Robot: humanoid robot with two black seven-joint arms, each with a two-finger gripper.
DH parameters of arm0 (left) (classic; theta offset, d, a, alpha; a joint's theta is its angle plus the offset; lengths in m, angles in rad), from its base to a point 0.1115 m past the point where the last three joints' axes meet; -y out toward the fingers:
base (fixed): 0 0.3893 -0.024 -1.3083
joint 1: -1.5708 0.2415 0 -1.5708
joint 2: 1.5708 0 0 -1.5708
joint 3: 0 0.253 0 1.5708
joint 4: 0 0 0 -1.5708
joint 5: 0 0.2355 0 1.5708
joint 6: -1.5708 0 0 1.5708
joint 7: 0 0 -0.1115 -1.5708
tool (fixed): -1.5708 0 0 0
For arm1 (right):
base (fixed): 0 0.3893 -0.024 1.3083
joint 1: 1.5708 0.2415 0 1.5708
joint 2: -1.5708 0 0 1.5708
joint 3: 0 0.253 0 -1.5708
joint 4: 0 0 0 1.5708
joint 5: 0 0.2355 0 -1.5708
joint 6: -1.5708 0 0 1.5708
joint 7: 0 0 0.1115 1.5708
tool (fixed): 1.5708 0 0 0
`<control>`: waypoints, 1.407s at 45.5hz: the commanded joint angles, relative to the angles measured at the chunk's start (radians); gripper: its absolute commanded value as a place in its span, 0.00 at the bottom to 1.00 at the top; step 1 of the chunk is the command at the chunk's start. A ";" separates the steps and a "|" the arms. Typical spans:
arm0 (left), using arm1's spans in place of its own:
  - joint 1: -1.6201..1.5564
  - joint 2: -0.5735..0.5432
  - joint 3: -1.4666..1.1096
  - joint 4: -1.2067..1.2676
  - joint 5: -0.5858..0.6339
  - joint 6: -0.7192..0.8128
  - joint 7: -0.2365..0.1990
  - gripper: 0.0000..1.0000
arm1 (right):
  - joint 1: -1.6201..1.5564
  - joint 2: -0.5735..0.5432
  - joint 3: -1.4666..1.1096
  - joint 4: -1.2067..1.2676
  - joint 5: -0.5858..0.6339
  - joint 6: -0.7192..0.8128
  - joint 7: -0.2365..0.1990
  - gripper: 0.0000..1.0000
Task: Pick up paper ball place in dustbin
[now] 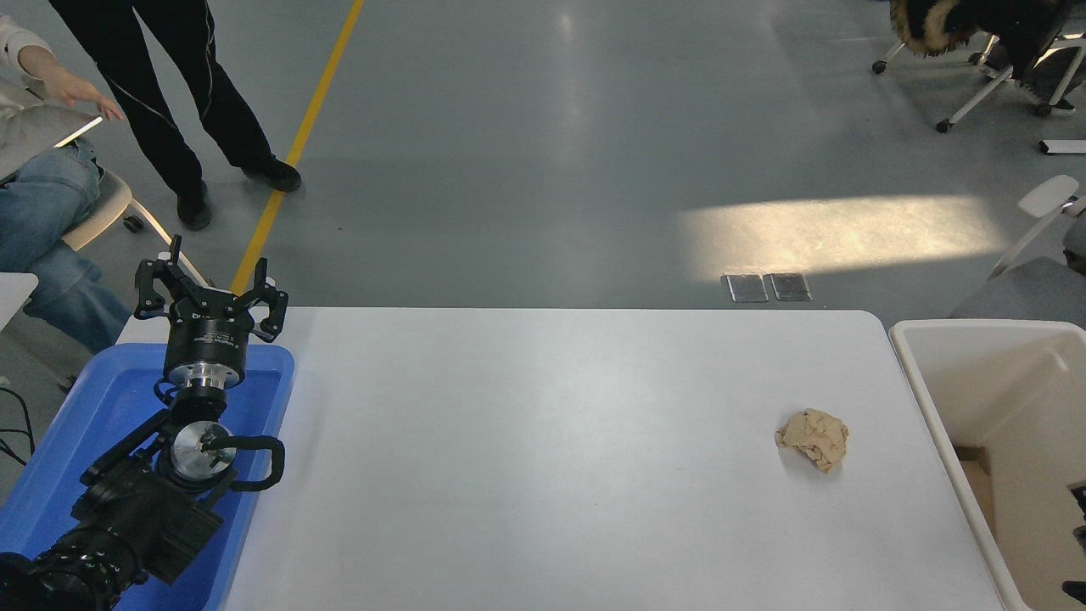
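Over the blue tray (pixel 51 475) at the table's near-left corner, the left gripper (pixel 212 284) hangs with its fingers spread apart and nothing between them. Well apart to the right, the paper ball (pixel 813 437) lies on the white table (pixel 543 441); the dustbin (pixel 933 424) stands just beyond the table's right edge; only the tips of the right gripper are in view.

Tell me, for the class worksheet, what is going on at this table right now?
Nothing is being handled yet. The paper ball lies alone on the white table, near its right end and close to the cream-white dustbin beside that edge. The left tool hangs open above the blue tray at the table's left end, holding nothing. Only the gripper tips of the right arm are in view. Two people are on the floor beyond the table at the upper left, away from the ball.
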 commanded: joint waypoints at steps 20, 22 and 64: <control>-0.005 0.002 0.004 0.000 -0.003 0.002 0.001 0.99 | 0.034 0.009 -0.002 0.000 -0.003 -0.007 0.009 0.91; -0.005 0.002 0.004 0.000 -0.001 0.002 0.001 0.99 | 0.034 0.011 -0.002 0.000 -0.003 -0.005 0.009 0.91; -0.001 0.002 0.004 0.000 0.000 0.000 0.001 0.99 | 0.903 -0.167 -0.420 0.935 -0.328 0.013 0.003 0.96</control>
